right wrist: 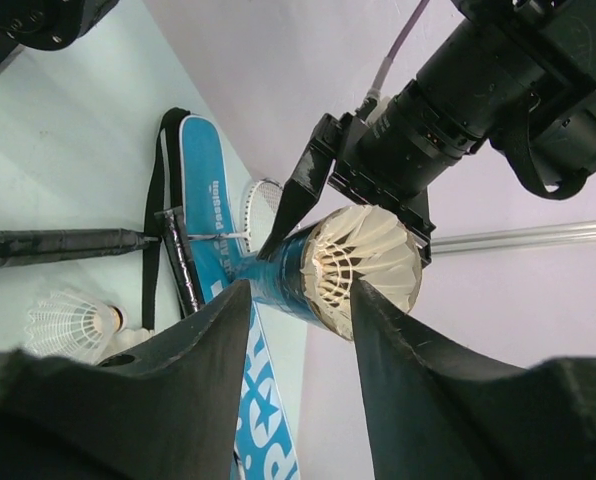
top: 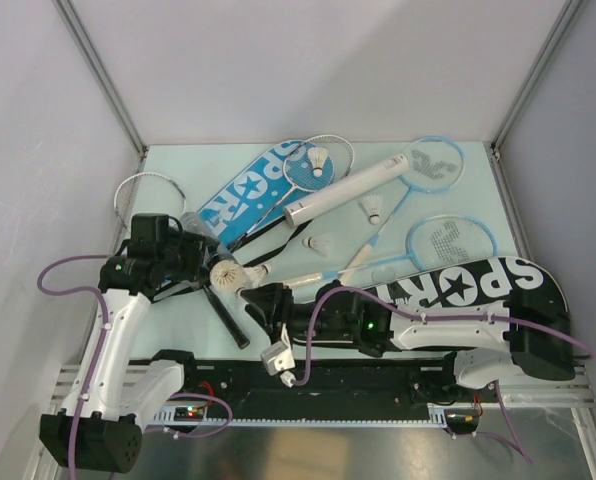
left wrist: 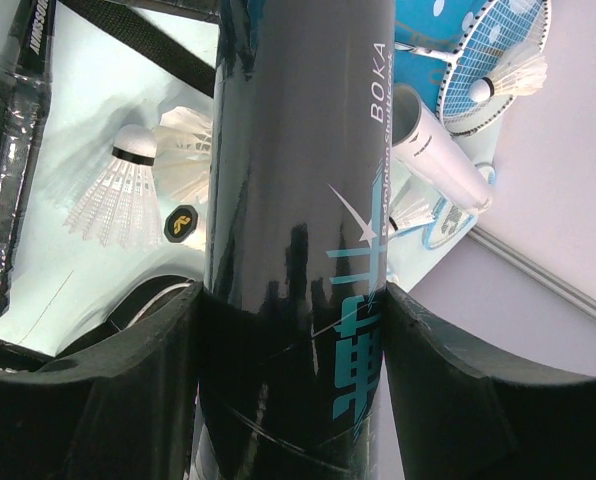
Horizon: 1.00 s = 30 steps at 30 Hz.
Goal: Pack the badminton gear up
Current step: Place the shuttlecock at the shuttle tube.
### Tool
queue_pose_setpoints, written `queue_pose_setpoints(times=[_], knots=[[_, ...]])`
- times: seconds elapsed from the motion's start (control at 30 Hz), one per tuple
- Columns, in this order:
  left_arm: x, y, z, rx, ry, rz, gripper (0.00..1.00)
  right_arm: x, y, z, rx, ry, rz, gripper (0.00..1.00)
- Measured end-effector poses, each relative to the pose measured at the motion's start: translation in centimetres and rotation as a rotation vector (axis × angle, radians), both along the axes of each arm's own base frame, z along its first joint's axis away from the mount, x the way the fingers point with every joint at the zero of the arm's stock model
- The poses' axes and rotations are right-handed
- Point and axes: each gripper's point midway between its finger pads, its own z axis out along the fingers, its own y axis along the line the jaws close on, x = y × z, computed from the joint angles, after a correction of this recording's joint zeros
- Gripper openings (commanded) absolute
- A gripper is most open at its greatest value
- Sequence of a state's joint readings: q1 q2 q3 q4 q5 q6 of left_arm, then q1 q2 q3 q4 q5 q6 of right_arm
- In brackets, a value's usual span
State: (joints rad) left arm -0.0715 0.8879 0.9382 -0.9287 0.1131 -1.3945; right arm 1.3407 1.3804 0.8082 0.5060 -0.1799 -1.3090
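Jutting out of the left gripper (left wrist: 293, 300), the black tube (left wrist: 298, 180) is clenched between both padded fingers, which press against its sides. Seen from above, it is held over the near-left part of the desk (top: 183, 325), with its open mouth turned toward the right gripper (right wrist: 300, 300). White feathers of a packed shuttlecock (right wrist: 363, 265) fill that mouth. The right gripper's fingers stand just short of the tube's end.

Just beside the tube's mouth, a loose shuttlecock (left wrist: 118, 190) lies on the desk near a black racket handle (top: 228, 318). Farther back, the blue cover (top: 248, 195) lies slantwise, and a racket head on its far end carries another shuttlecock (top: 323, 160). The white tube (top: 343, 190) rests at an angle just beside that cover. Two more shuttlecocks (top: 375, 208) lie near the white tube. Two light-blue rackets (top: 433, 165) occupy the far right. The black cover (top: 478, 283) stretches along the near right, partly under the right arm.
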Motion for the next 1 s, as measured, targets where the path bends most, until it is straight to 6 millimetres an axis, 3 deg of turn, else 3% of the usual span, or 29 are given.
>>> queue_pose_setpoints(times=[0.27, 0.4, 0.53, 0.7, 0.9, 1.0], knots=[[0.1, 0.6, 0.5, 0.029, -0.010, 0.015, 0.18, 0.4, -0.8, 1.4, 0.036, 0.096, -0.045, 0.51], [0.6, 2.0, 3.0, 0.087, -0.082, 0.072, 0.21, 1.5, -2.3, 3.7, 0.143, 0.308, -0.123, 0.49], [0.8, 3.5, 6.3, 0.138, -0.197, 0.133, 0.22, 4.9, -3.8, 4.6, 0.285, 0.592, -0.291, 0.45], [-0.2, 4.9, 7.7, 0.173, -0.270, 0.196, 0.23, 9.1, -4.7, 1.6, 0.378, 0.886, -0.473, 0.44], [-1.8, 6.6, 7.4, 0.212, -0.286, 0.270, 0.24, 13.2, -3.8, -4.6, 0.354, 1.048, -0.702, 0.43], [-2.5, 7.4, 7.5, 0.234, -0.294, 0.305, 0.24, 15.4, -3.3, -5.6, 0.401, 1.124, -0.831, 0.41]])
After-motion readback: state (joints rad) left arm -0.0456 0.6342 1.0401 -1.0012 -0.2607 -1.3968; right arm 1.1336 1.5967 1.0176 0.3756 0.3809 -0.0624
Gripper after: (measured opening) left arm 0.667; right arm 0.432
